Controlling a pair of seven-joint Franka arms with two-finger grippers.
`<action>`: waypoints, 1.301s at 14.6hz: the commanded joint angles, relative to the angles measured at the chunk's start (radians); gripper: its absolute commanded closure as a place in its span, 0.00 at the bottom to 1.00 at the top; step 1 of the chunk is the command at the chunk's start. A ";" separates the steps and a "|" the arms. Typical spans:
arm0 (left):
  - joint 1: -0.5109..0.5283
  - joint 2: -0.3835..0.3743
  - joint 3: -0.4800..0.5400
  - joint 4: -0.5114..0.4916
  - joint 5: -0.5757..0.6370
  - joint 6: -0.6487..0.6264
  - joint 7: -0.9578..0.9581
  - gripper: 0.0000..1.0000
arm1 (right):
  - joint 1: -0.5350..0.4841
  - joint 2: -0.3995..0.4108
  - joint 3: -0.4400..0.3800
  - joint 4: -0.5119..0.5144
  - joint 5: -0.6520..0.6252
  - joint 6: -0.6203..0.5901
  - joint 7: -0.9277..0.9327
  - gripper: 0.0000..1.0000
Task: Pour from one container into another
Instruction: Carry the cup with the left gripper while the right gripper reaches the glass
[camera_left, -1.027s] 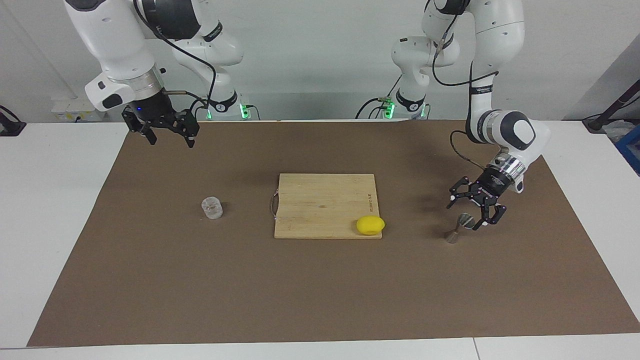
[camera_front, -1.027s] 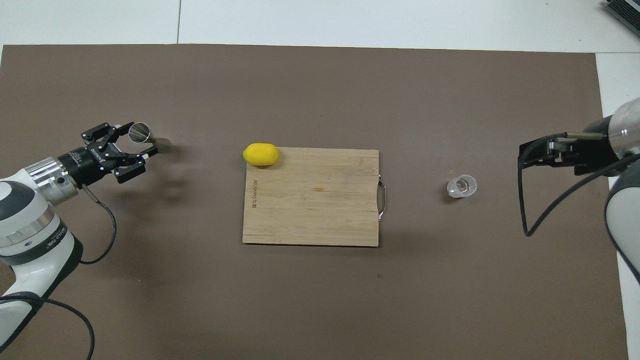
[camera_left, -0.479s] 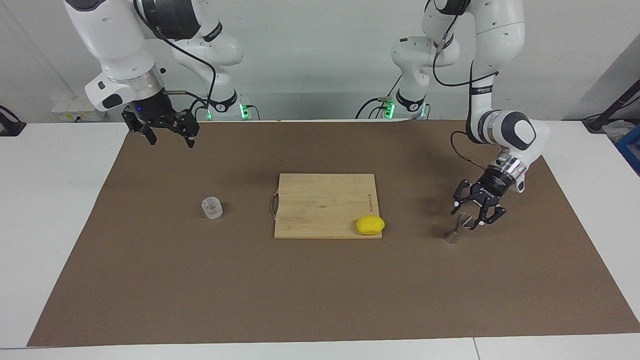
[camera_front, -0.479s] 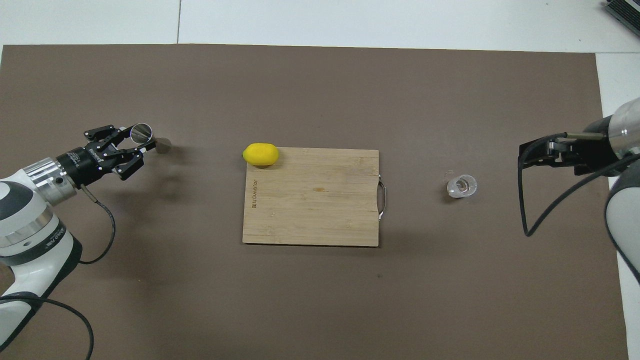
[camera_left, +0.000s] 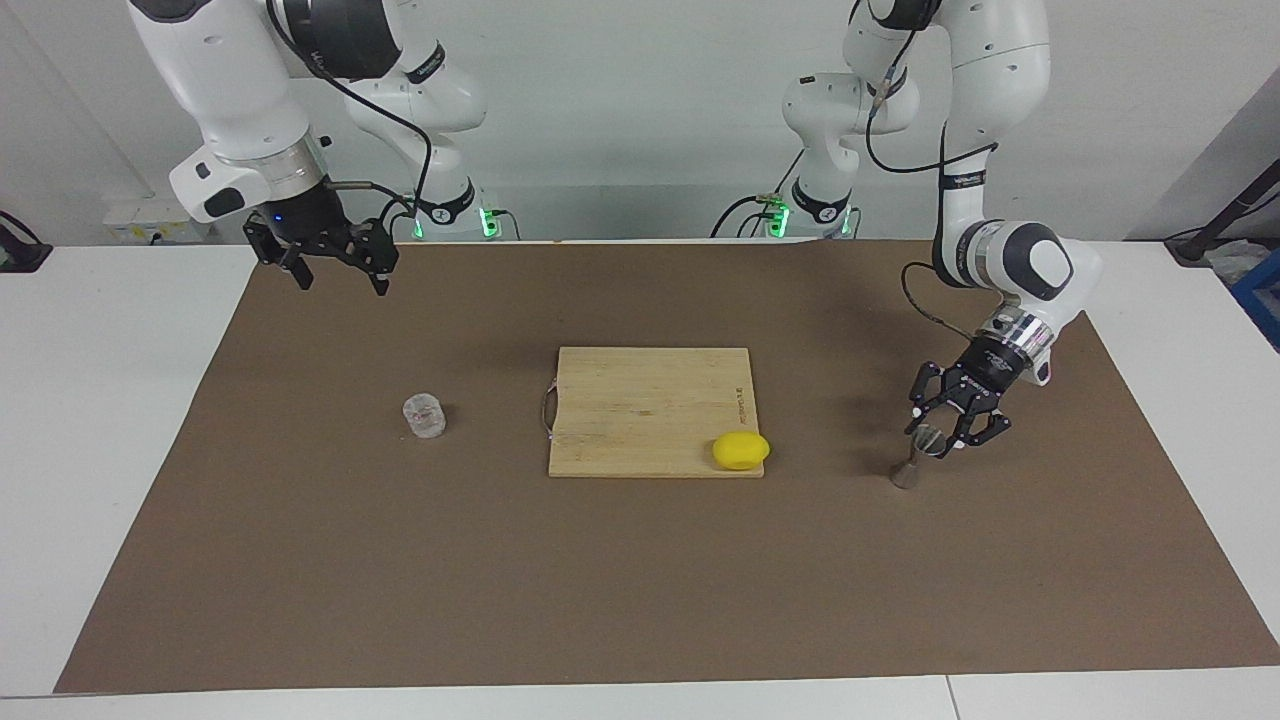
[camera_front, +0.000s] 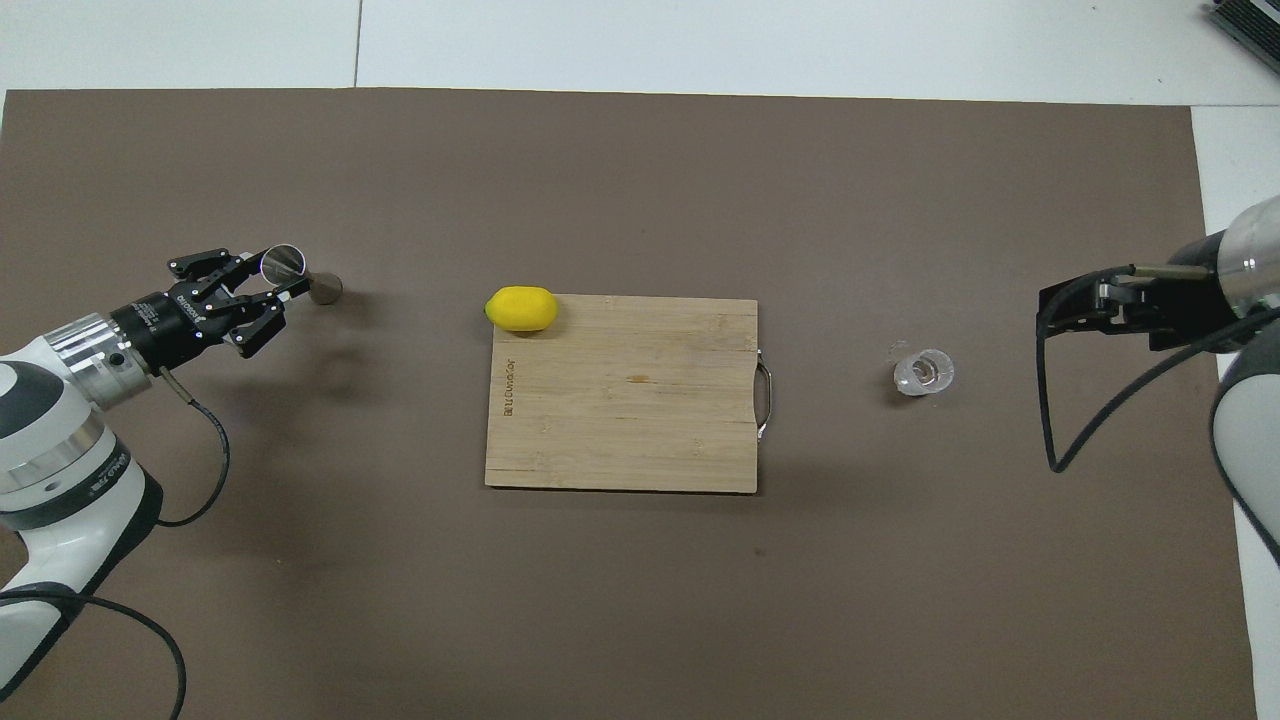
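Note:
The clear glass cup (camera_left: 424, 415) stands on the brown mat toward the right arm's end of the table; it also shows in the overhead view (camera_front: 924, 371). The steel jigger (camera_left: 912, 463) stands upright on the mat toward the left arm's end, and shows in the overhead view too (camera_front: 298, 273). My left gripper (camera_left: 941, 432) comes in tilted and its fingers are closed around the jigger's upper cone; it shows in the overhead view as well (camera_front: 268, 278). My right gripper (camera_left: 340, 278) is open and empty, raised over the right arm's end of the mat, apart from the cup.
A wooden cutting board (camera_left: 640, 400) with a metal handle lies at the mat's middle. A yellow lemon (camera_left: 741, 450) rests on its corner toward the jigger. The brown mat (camera_left: 640, 580) covers most of the white table.
My left gripper's fingers have narrowed from wide open to closed around the jigger's upper cone. The jigger has stayed on the mat. The right arm has not moved.

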 joint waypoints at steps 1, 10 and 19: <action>0.009 -0.003 -0.021 0.038 -0.020 -0.081 0.014 1.00 | -0.008 -0.009 -0.004 -0.005 -0.005 0.002 0.003 0.01; -0.066 -0.053 -0.178 0.075 -0.037 -0.138 0.017 1.00 | -0.067 -0.003 -0.004 -0.091 0.142 0.052 0.380 0.00; -0.295 -0.079 -0.191 0.074 -0.154 -0.095 0.051 1.00 | -0.182 0.150 -0.004 -0.203 0.407 0.201 0.672 0.00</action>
